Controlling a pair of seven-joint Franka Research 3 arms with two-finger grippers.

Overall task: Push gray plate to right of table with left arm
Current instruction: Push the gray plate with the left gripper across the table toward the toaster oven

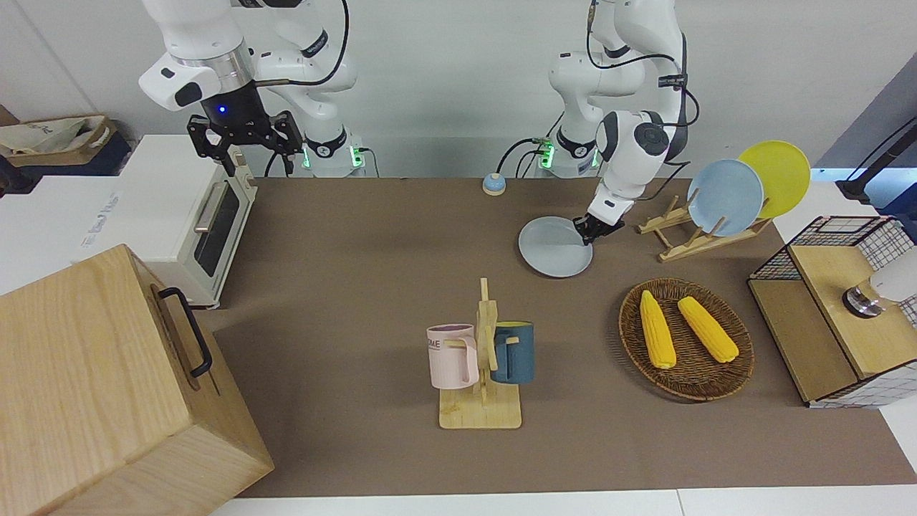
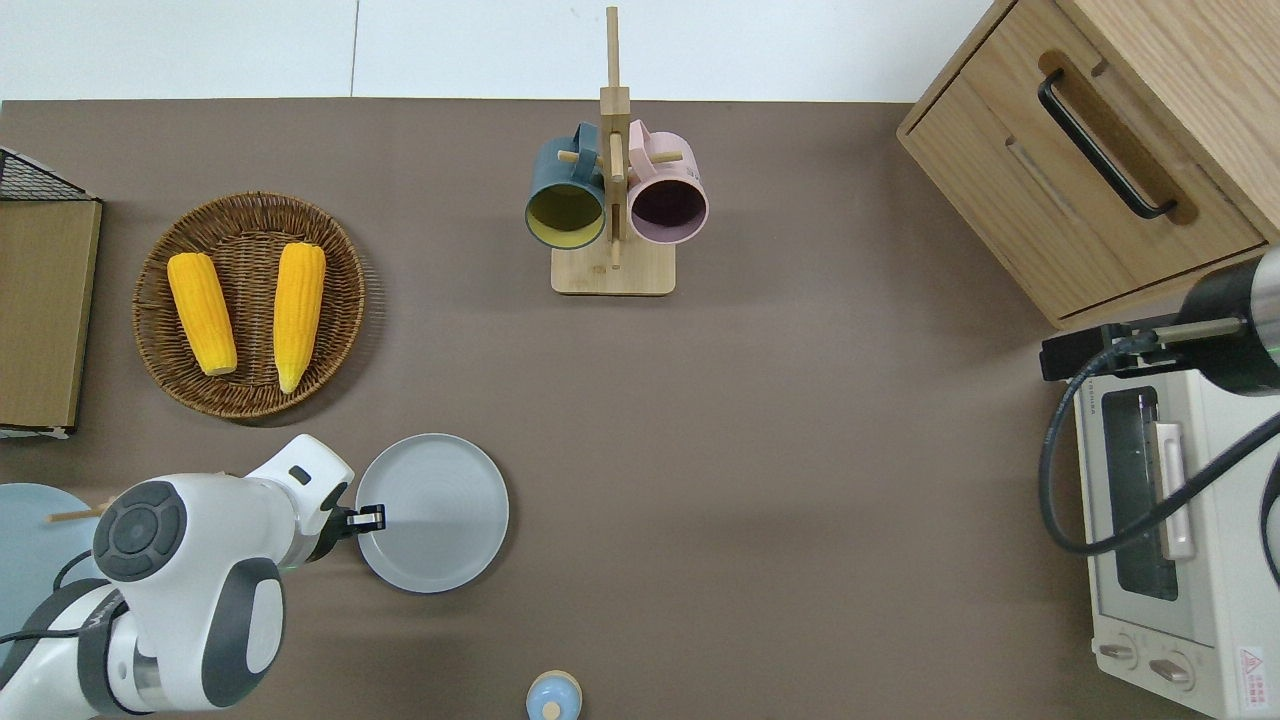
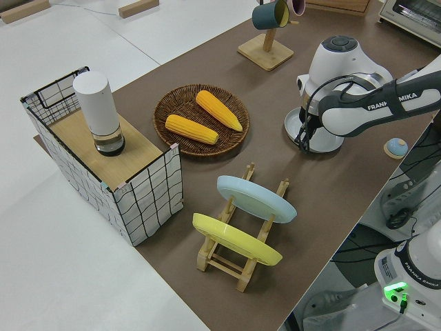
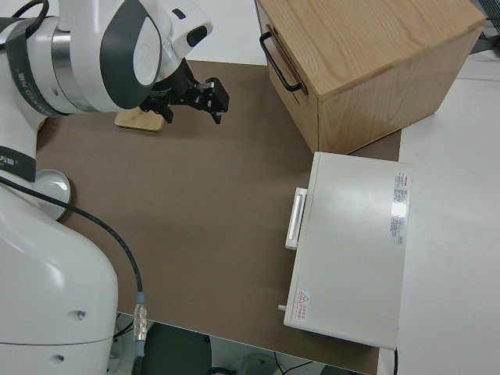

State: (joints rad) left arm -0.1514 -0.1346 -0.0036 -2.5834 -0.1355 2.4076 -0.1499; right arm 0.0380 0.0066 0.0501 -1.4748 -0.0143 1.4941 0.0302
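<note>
Brown worktop point(image 2: 760, 420) before you carries the gray plate point(image 2: 440, 515) near the wicker basket point(image 2: 250, 215), your left end effector point(image 2: 368, 518) touching its rim, fingers seemingly together; right arm parked.

Matt brown matting on table point(image 2: 780, 450), smooth gray plate point(image 2: 440, 515), woven wicker basket point(image 2: 345, 300).

3 plates point(image 1: 555, 247), 2 mugs point(image 1: 453, 356), 2 corn cobs point(image 1: 657, 330), 1 basket point(image 1: 693, 383), 2 racks point(image 1: 480, 412), 1 oven point(image 1: 183, 215).
</note>
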